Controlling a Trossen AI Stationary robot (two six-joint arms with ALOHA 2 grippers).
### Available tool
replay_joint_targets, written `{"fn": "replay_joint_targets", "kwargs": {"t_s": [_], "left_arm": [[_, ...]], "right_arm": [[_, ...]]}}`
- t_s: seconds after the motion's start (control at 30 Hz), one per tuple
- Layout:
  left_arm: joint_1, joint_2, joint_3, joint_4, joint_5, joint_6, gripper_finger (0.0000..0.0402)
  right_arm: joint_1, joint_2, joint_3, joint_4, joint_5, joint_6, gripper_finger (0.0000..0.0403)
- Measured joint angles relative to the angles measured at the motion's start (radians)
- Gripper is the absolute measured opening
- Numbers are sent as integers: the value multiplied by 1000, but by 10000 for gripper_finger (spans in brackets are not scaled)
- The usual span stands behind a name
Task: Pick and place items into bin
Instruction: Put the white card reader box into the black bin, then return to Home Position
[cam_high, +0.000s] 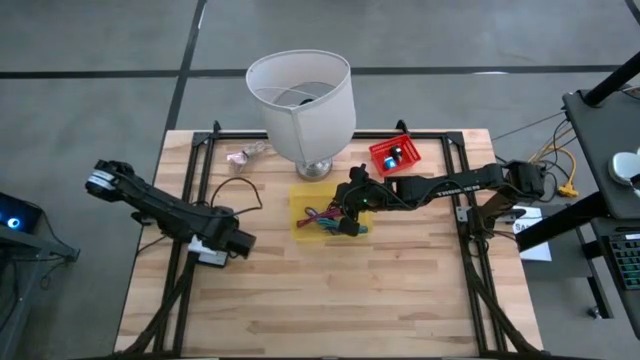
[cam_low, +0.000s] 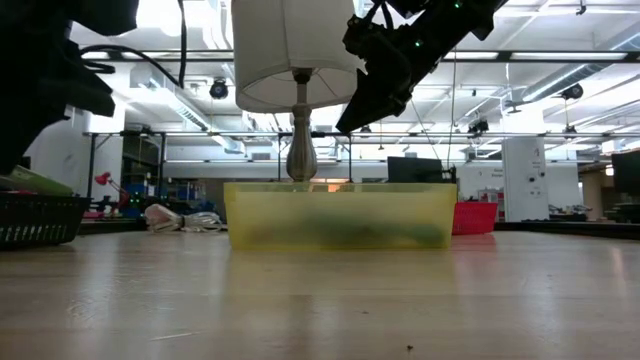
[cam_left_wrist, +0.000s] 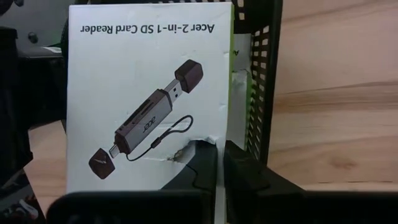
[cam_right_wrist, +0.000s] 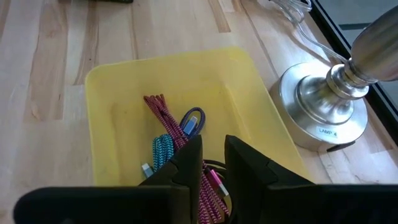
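A translucent yellow bin (cam_high: 305, 205) (cam_low: 340, 215) (cam_right_wrist: 124, 124) sits mid-table. It holds a magenta braided cord (cam_right_wrist: 161, 115), a teal braided cord (cam_right_wrist: 163, 149) and a purple looped cord (cam_right_wrist: 193, 121). My right gripper (cam_right_wrist: 213, 146) (cam_high: 345, 212) (cam_low: 350, 120) hangs above the bin with nothing in it, its fingers a narrow gap apart. My left gripper (cam_left_wrist: 221, 152) (cam_high: 235, 243) is over the table's left part, shut on a white card-reader box (cam_left_wrist: 149, 93) (cam_high: 205, 255). A black mesh basket (cam_left_wrist: 261, 93) (cam_low: 30, 215) stands right beneath the box. My left gripper pinches the white box between its two fingers at a side edge (cam_left_wrist: 208, 142), where the cardboard is dented. The box lies roughly flat beneath the fingers, its printed face toward the wrist camera. I cannot tell whether it rests on anything.
A lamp with a big white shade (cam_high: 300, 100) and a metal base (cam_right_wrist: 323, 118) stands just beyond the yellow bin. A red bin (cam_high: 395, 155) with small blue things is to its right. A crumpled wrapper (cam_high: 240, 155) lies toward the far left. Bare wood stretches along the near side.
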Motion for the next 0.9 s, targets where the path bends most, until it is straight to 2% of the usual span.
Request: {"fn": "replay_joint_targets", "kwargs": {"t_s": [0.27,0.43,0.53,0.6,0.7,0.8,0.9], "left_arm": [[0,6,0,22,0,4,57],[0,6,0,27,0,59,97],[0,0,4,28,-20,122,107],[0,-10,16,43,-77,160,107],[0,-33,29,117,-227,209,99],[0,-62,28,279,-370,311,83],[3,-87,6,498,-483,483,63]], "right_arm": [[0,0,0,0,0,0,61],[0,0,0,0,0,0,61],[0,0,0,0,0,0,59],[0,0,0,0,-1,0,59],[0,0,0,-4,0,17,60],[0,0,0,-6,1,33,58],[0,-2,0,-5,0,22,53]]}}
